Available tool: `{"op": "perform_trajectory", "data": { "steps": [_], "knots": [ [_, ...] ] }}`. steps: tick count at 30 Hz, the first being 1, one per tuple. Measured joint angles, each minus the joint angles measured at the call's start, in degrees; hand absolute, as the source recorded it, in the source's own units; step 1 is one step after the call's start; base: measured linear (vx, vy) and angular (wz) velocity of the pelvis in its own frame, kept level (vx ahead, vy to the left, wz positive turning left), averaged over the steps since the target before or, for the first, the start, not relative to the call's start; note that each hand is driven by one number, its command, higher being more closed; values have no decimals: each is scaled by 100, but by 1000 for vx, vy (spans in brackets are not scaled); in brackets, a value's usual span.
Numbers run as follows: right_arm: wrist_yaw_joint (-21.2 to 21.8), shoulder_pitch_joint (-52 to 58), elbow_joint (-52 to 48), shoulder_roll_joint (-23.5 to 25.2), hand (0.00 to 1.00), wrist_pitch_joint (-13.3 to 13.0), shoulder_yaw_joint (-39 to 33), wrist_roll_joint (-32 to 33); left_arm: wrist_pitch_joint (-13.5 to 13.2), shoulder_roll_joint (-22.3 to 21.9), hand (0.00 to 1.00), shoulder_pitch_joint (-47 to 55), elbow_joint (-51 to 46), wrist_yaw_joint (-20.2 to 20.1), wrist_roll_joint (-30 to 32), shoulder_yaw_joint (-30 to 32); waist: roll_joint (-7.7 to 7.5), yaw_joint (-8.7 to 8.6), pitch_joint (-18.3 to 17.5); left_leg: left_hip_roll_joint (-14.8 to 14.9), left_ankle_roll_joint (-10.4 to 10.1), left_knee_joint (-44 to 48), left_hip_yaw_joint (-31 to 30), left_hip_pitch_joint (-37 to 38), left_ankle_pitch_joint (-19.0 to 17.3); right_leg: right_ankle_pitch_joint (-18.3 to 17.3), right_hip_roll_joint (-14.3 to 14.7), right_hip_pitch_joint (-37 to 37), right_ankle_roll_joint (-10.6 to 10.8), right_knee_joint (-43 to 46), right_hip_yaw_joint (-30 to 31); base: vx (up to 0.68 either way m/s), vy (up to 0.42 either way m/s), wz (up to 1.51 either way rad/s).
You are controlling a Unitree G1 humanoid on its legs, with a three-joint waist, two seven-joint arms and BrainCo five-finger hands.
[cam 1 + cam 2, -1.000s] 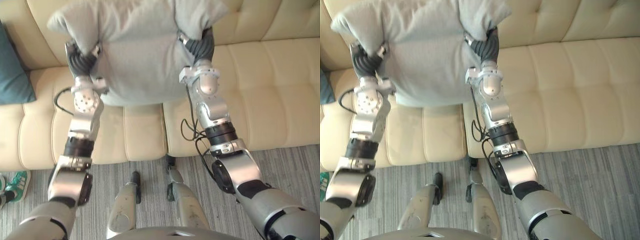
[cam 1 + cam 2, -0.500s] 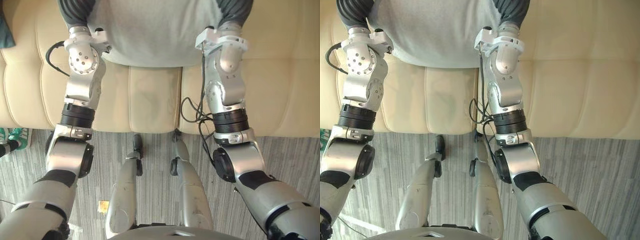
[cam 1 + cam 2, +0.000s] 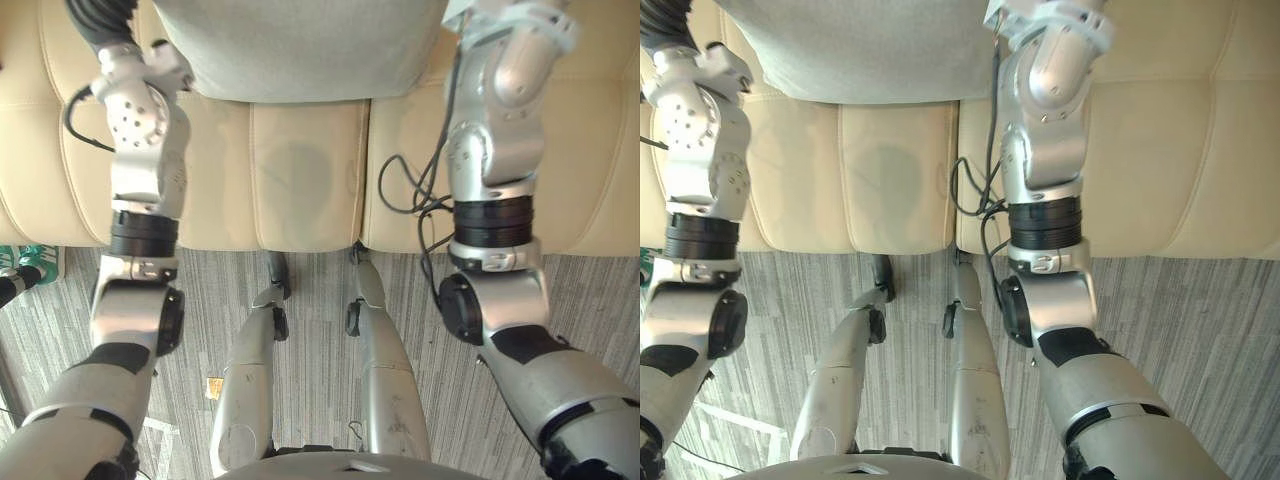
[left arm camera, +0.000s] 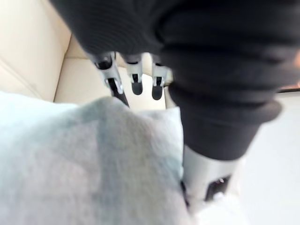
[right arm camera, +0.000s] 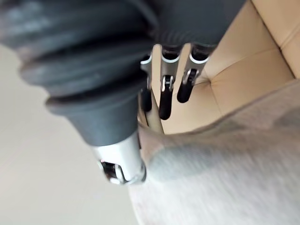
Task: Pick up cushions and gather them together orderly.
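Head views: bright, soft, even light, seems to come from above, no hard shadows. Cream sofa runs very light toward the upper corners. One dim, soft-edged patch on the seat mid-frame, and a thin shade line under the cushion edge at the top. Grey floor evenly lit, no glare.

Left wrist view: left hand cover near-black, detail crushed, and the right side is washed out white.

Right wrist view: right hand cover is the same dark mass, with small highlights on the silver fingers. Lower left is washed out pale.
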Motion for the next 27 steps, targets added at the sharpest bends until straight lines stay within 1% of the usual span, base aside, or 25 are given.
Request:
{"op": "perform_trajectory", "data": {
  "steps": [2,3,5,6,7,9,10,12,13,14,15,16,17,18,19,20,22,23,24,25,27],
  "knots": [
    [11,-468,548,-328,0,-26,7,357,100,216,0,-210,381,-126,-14,171,0,-37,0,7,5,-12,5,9,29,8,8,-3,-9,0,-10,0,0,0],
    [19,-571,661,-392,0,-37,8,425,111,266,0,-237,455,-140,-18,184,0,-38,0,9,4,-12,5,10,30,9,10,-3,-10,0,-11,0,0,0],
    [114,-985,1247,-747,0,-51,36,726,171,469,0,-290,772,-254,-57,281,0,-42,0,13,3,-15,5,12,31,11,14,-2,-11,1,-15,0,0,0],
    [142,-1058,1367,-828,0,-55,39,783,175,506,0,-290,826,-258,-59,302,0,-41,0,13,3,-15,5,10,31,12,14,-2,-12,2,-17,0,0,0],
    [203,-1159,1584,-1018,0,-58,56,1003,179,559,0,-282,906,-282,-99,367,0,-33,0,15,3,-11,2,10,30,14,13,0,-13,12,-23,-18,13,3],
    [251,-1166,1735,-1279,0,-65,67,1245,174,633,0,-265,910,-293,-210,377,-1,-16,0,15,3,-11,-16,9,30,14,9,7,-13,25,-39,-27,21,6],
    [251,-1131,1782,-1433,0,-69,65,1512,167,691,0,-170,807,-295,-359,410,0,-22,0,14,3,-7,-27,19,30,14,2,28,-13,28,-54,-25,21,5],
    [252,-945,1728,-1641,0,-69,61,1681,142,690,0,194,341,-270,-538,545,0,-41,0,16,5,-8,-54,68,31,14,-5,96,-13,29,-90,-21,21,5],
    [246,-650,1455,-1771,0,-69,-1,1772,103,690,0,519,-75,-244,-617,588,0,-41,0,19,4,-14,-90,106,31,11,-5,144,-12,27,-97,-21,25,10],
    [251,66,760,-1929,0,-82,-234,1771,5,675,0,1138,-765,-240,-626,672,0,-40,0,24,4,-33,-151,182,31,6,-2,234,-12,29,-164,-14,20,11],
    [250,317,564,-1966,0,-87,-345,1768,-42,653,0,1346,-961,-232,-621,709,-1,-39,0,23,4,-62,-166,228,32,-1,-3,281,-10,30,-168,-5,21,15],
    [249,991,153,-1988,0,-92,-630,1753,-111,549,0,1963,-1357,-228,-614,830,-1,-29,0,10,10,-137,-183,367,58,-15,-7,395,-8,48,-170,6,23,14],
    [249,1774,-257,-1957,0,-102,-905,1618,-186,312,0,2559,-1744,-230,-612,1018,-2,-18,0,-14,16,-212,-219,551,64,-147,-28,540,24,114,-180,11,23,15],
    [255,2131,-413,-1923,0,-109,-1018,1521,-220,189,0,2839,-1906,-227,-598,1085,-2,-15,0,-30,18,-234,-242,625,66,-243,-42,578,33,193,-185,40,10,20],
    [269,3116,-848,-1699,0,-126,-1314,1278,-301,-202,0,3642,-2386,-214,-476,1231,-3,-21,-1,-58,21,-330,-310,829,79,-447,-80,681,62,397,-219,50,-5,18],
    [271,3433,-978,-1597,0,-129,-1404,1200,-309,-353,0,3918,-2537,-217,-444,1253,-3,-21,-2,-65,21,-368,-320,887,90,-495,-90,710,72,443,-240,62,-14,21],
    [381,4574,-1352,-1070,0,-148,-1582,919,-326,-930,0,4936,-2917,-250,-181,1221,-9,-15,-5,-83,30,-472,-360,1094,109,-643,-116,842,87,584,-298,78,-38,12],
    [527,5154,-1398,-599,0,-156,-1549,747,-276,-1299,0,5456,-2930,-282,40,1148,-14,-13,-10,-82,29,-515,-364,1250,108,-691,-114,970,92,604,-303,99,-55,2],
    [588,5333,-1387,-421,0,-157,-1520,719,-250,-1427,0,5609,-2929,-299,120,1099,-14,-9,-10,-81,29,-522,-363,1312,106,-714,-114,1023,97,618,-303,103,-61,-6],
    [779,5860,-1306,71,0,-156,-1398,675,-177,-1752,0,5984,-2840,-469,299,900,-14,21,-10,-70,34,-528,-349,1518,83,-775,-111,1201,115,671,-301,88,-55,-10],
    [1070,6380,-944,614,0,-150,-1074,587,-77,-2094,0,6241,-2355,-755,353,622,-19,21,-17,-41,67,-474,-318,1891,-12,-857,-88,1554,146,722,-295,96,-53,-15]
  ]
}}
